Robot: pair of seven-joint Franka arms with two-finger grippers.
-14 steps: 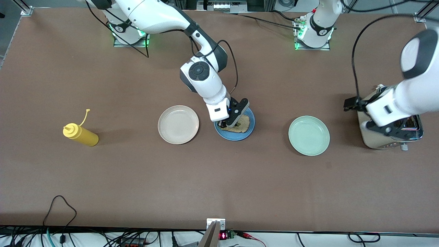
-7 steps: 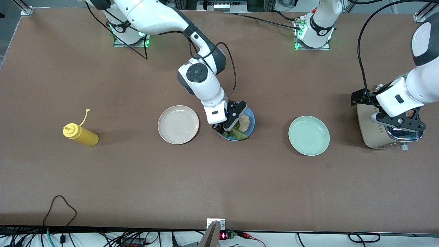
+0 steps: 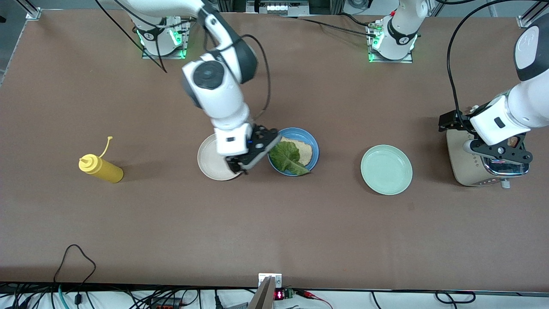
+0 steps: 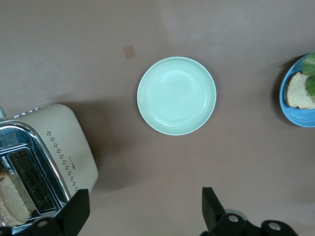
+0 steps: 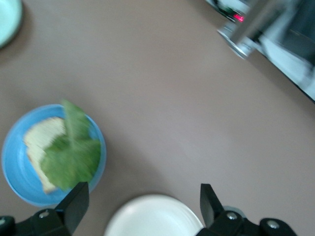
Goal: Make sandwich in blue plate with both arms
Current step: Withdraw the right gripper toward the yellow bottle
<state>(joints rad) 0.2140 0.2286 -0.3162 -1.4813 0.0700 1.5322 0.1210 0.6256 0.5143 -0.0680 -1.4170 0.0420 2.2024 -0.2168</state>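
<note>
Where the build stands: one bread slice (image 3: 304, 149) is laid flat in the blue plate (image 3: 315, 146) at mid-frame, and a lettuce leaf (image 3: 286, 157) is draped over the part of it nearer the front camera, its tip hanging past the rim. A second slice is wanted on top, so the task is judged about half done.
Yellow bottle (image 3: 101, 169): standing upright toward the right arm's end of the bench (image 3: 274, 231), well apart from the plates; no part in this step is expected of it.
Cream plate (image 3: 209, 159): set just beside the blue plate, nothing in it.
Right pincer (image 3: 253, 153): held in the air over the cream plate's edge, beside the blue plate; its jaws are spread wide and nothing is gripped, which is read as the leaf being let go.
Mint plate (image 3: 386, 170): set toward the left arm's end, apart from the blue plate, nothing in it; it lies between the toaster and the blue plate, under any low carrying path.
Left pincer (image 3: 500, 151): held over the toaster (image 3: 460, 172) with jaws wide and nothing gripped, placed as if for reaching into the slot.
Second slice (image 4: 9, 206): seen standing in the toaster slot.
Obstruction: the right arm hangs close to the blue plate, so clearance should be made before the second slice is brought.
</note>
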